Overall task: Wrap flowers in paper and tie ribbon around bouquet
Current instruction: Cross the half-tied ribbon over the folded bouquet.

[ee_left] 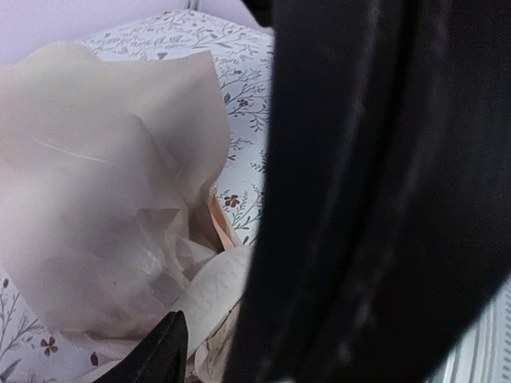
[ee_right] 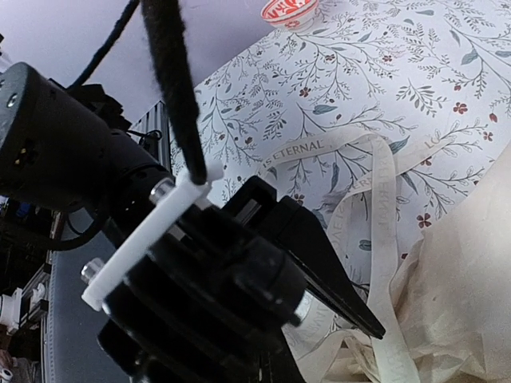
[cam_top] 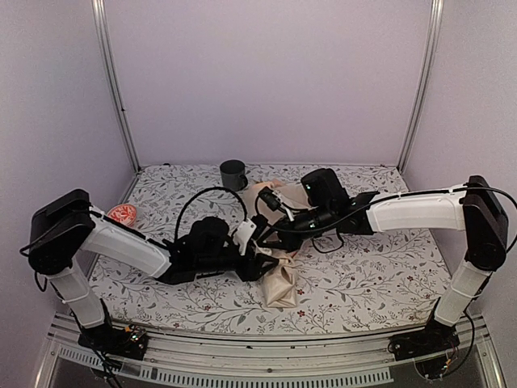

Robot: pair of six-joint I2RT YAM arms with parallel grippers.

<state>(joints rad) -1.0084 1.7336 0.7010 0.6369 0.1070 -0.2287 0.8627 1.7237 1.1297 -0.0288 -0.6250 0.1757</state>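
Here, both arms meet over the bouquet (cam_top: pixel 280 284), which lies mid-table.
On the floral table (cam_top: pixel 363 275), the bouquet's cream paper (ee_left: pixel 112 199) has its middle under the left gripper (cam_top: pixel 260 263); its jaws are about half open. The right gripper (cam_top: pixel 277 233) is closed just beside it, and any catch is hidden. The ribbon (ee_right: pixel 383 183) lies looped beside the paper.

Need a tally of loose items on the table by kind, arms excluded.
dark cup: 1
red-and-white dish: 1
paper-wrapped bouquet: 1
cream ribbon: 1
Total: 4
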